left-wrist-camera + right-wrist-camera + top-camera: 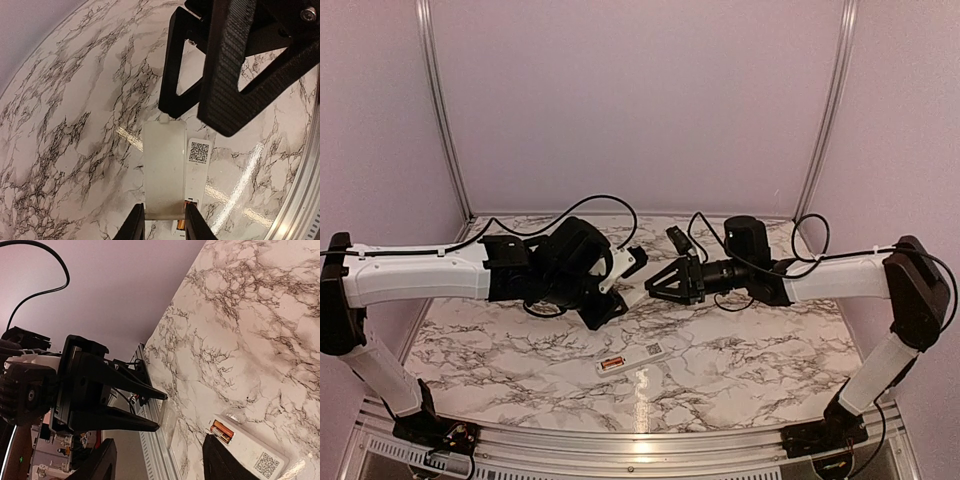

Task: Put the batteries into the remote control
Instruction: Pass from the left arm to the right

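The white remote control (638, 355) lies back up on the marble table, below both grippers. Its bay is uncovered, with the orange batteries (221, 431) (612, 364) lying in it. My left gripper (165, 226) is shut on a translucent white battery cover (165, 170) and holds it in the air above the remote (198, 175). My right gripper (161, 441) faces it, jaws apart and empty, with its fingertips (220, 125) just at the cover's far end (168, 424). In the top view the two grippers (620, 290) (652, 285) nearly meet.
The marble table (770, 350) ends in a metal rail (640, 440) at the near side. Plain walls and upright metal posts (440, 110) close off the back and sides. Black cables (610, 200) loop over both wrists.
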### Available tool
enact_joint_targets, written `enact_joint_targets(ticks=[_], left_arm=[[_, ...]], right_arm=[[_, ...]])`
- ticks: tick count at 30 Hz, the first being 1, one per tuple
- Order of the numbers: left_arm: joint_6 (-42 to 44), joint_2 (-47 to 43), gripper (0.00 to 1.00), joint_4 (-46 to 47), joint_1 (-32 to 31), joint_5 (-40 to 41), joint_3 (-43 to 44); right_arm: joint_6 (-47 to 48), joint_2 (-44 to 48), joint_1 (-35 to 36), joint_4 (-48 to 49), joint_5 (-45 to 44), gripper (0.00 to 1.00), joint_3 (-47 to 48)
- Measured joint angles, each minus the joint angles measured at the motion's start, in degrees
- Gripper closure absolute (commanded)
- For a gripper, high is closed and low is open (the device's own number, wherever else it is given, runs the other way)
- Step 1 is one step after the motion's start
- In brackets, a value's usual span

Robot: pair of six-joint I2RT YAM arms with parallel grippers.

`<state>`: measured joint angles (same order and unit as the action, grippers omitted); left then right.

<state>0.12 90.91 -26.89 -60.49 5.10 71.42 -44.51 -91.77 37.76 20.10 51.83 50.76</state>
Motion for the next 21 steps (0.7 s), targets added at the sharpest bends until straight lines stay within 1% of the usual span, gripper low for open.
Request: enact_joint_targets(ticks=[2,8,19,20,21], left_arm=[[0.37,0.00,0.88,0.11,-0.17,0.00,0.00],[0.87,-0.04,0.88,0.81,-0.37,0.09,0.00],[1.70,-0.63,0.87,1.42,-0.44,0.57,0.11],[1.73,-0.66,0.86,1.42,-0.44,0.57,0.11],[1.81,-0.68,0.80,1.42,-0.44,0.63,0.11]], right_arm=[[-0.66,-0.61,0.26,0.81,0.57,0.47,0.07],[-2.45,-2.08,0.63,2.62,1.70,0.62,0.59],[-5.16,-2.64,1.20,6.03,3.28,0.93,0.87],[-5.07,-2.64,1.22,6.12,3.34,0.97,0.87],[-5.27,-2.67,1.25,6.19,3.43,1.00,0.87]])
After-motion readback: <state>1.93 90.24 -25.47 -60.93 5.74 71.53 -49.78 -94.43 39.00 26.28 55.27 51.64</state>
